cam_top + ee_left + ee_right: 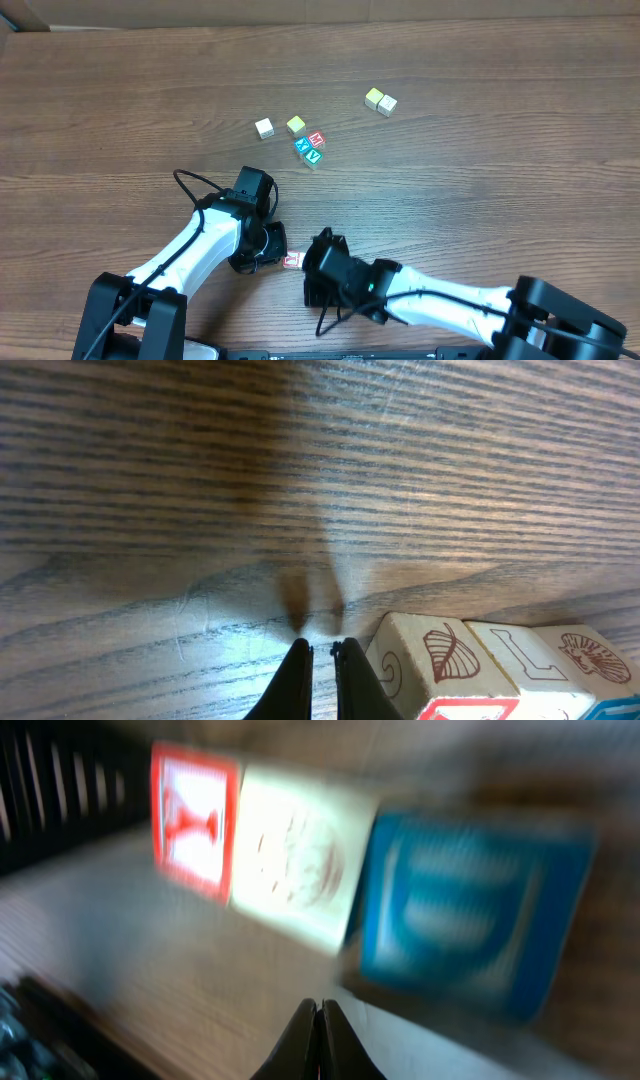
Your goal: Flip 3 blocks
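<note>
"Blocks [292, 260] first: where were they?" asked Mia.

"Low on the table [480, 200], tucked between the two arms," said Tom. "The right wrist view was blurred, but it showed them in a touching row: red-letter block [195, 820], whitish block [300, 860], blue block [470, 910]."

"And the claws?"

"Both were pressed together and empty. The left gripper [320, 650] had its tips on the wood just beside one end of the row. The right gripper [318, 1005] pointed at the whitish one, a little short of it."

"How did you expect them to handle?"

"They looked like small wooden cubes, so I judged them light, stiff and hard to damage. The painted faces seemed smooth enough to slip or skid under a push."

"Where would you have taken hold?"

"On two opposite side faces, low enough to roll the cube over. The neighbours blocked the middle one's sides, so an end block seemed the easier start."
</note>
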Available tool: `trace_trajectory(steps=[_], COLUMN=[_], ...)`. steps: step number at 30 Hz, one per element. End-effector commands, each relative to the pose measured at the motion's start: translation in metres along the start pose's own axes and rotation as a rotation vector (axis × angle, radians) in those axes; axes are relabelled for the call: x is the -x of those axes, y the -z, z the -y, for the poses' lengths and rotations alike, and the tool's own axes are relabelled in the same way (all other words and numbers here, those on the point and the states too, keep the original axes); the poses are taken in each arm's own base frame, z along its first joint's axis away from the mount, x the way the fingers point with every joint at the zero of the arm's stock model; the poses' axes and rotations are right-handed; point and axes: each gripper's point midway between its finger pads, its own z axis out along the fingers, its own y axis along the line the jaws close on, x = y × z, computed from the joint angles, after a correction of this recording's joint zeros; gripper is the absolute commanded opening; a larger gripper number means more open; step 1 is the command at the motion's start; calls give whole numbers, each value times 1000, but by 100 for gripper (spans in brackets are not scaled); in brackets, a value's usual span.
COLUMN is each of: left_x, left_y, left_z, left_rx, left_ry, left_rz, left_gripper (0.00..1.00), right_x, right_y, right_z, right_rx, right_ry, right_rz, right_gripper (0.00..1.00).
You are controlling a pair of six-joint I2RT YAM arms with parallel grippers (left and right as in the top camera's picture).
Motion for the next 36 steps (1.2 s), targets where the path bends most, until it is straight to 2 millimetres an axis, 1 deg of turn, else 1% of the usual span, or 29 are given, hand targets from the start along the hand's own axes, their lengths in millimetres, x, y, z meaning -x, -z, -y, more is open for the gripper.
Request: trace_trajectory(steps=[1,4,6,7,10,12,16,19,21,27,36], left_x=[-2,-2,-2,-2,-2,-2,0,1,1,1,0], left_y=[-1,-1,-1,-1,-1,-1,-1,-1,-1,-1,-1], left_z=[-2,-2,-2,-2,-2,-2,-1,0,0,-1,0], left_rx=[1,1,1,1,0,1,-3,-5,-5,-5,-5], left_ry=[14,13,10,6,-16,-18,-19,-19,-20,-19,-20], left_rz=[-11,-10,-10,-10,-9,-9,-3,1,0,-1,-1], left_gripper=[5,4,4,4,4,4,4,4,4,4,4], right_x=[8,16,24,27,28,28,30,32,30,28,29], right_y=[27,45,55,57,56,54,49,40,30,8,6], right_z=[-27,-23,-15,-8,15,27,40,50,52,43,43], right_rx=[38,1,-34,-57,-114,-124,-122,-143,-139,-82,-83], right_ry=[80,86,79,68,46,34,-38,-68,-78,-78,-78], right_rz=[116,202,246,248,181,118,40,17,-12,-56,-55], right_gripper=[4,4,4,4,4,4,4,4,4,4,4])
